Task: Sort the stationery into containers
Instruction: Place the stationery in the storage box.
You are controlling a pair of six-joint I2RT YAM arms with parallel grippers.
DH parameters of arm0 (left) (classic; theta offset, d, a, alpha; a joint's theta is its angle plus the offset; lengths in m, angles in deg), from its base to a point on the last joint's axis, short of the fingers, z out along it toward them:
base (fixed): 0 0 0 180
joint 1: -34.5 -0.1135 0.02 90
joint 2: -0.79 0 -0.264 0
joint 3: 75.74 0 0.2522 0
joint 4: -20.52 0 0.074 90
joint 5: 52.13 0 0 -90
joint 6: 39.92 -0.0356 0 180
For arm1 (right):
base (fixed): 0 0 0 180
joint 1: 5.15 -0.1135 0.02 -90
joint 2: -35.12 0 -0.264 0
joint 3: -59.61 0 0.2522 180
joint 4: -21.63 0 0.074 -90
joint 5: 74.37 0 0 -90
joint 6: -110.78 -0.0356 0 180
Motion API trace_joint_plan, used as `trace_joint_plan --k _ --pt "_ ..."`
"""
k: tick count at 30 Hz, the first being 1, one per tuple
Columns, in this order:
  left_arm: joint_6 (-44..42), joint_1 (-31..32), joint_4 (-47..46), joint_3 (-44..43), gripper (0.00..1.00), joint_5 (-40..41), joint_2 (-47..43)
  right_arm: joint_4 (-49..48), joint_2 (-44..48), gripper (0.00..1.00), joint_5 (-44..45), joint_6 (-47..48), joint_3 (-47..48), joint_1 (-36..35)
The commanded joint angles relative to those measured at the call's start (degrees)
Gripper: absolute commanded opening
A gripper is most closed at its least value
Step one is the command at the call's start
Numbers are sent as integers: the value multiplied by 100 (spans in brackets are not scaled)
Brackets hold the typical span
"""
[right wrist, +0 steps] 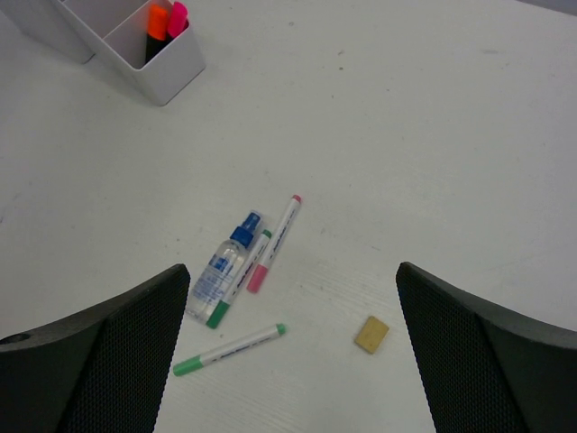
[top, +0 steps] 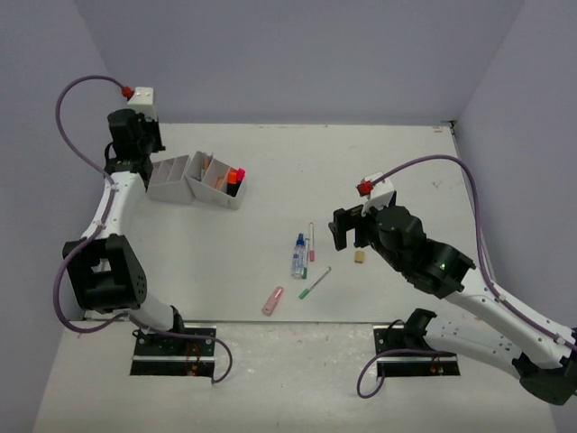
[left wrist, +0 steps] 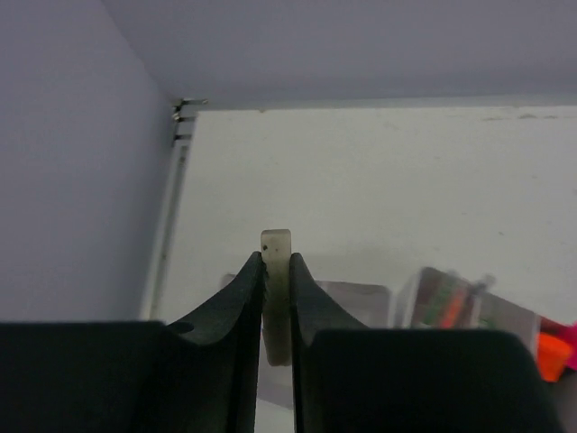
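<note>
Yeah, the left tool (left wrist: 275,263) is pinching a pale eraser (left wrist: 275,240), half hidden; right tool (right wrist: 293,269) wide apart over roomy desk (right wrist: 433,135), organiser (right wrist: 171,68) cropped.

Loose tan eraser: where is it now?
Top view: tan eraser lies right of centre on the table, right of the blue-capped bottle and pens, beside the open right gripper.

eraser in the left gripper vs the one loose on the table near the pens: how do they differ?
The held eraser stands on edge, clamped between the jaws of the left gripper, off the table. The loose eraser lies flat and touches nothing else. The held eraser looks pale cream; the loose eraser is tan. Both are small blocks, and neither is in the organiser yet.
</note>
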Motion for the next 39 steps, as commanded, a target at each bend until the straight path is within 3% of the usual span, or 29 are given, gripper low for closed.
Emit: trace_joint_plan --k 1,9,18,26,31,36,39 --pt "-636 -982 -946 387 0 -1638 -2 -263 71 99 0 -117 -12 9" --pt "-744 -1654 -934 301 0 -3315 617 -279 -34 99 -175 -95 -17 5" --pt "-524 -1654 -1346 481 0 -3545 1233 -303 -192 99 -305 -7 1 5" --pt "-440 -1654 -1347 479 9 -3634 1552 -289 -355 99 -279 40 27 5" --pt "-435 -1645 -1304 538 29 -3423 1557 -289 -341 99 -279 53 19 6" --pt "-382 -1645 -1354 585 39 -3430 1458 -290 -350 99 -304 54 19 13" --pt "-177 -1644 -1468 586 40 -3431 1363 -290 -374 99 -274 54 2 5"
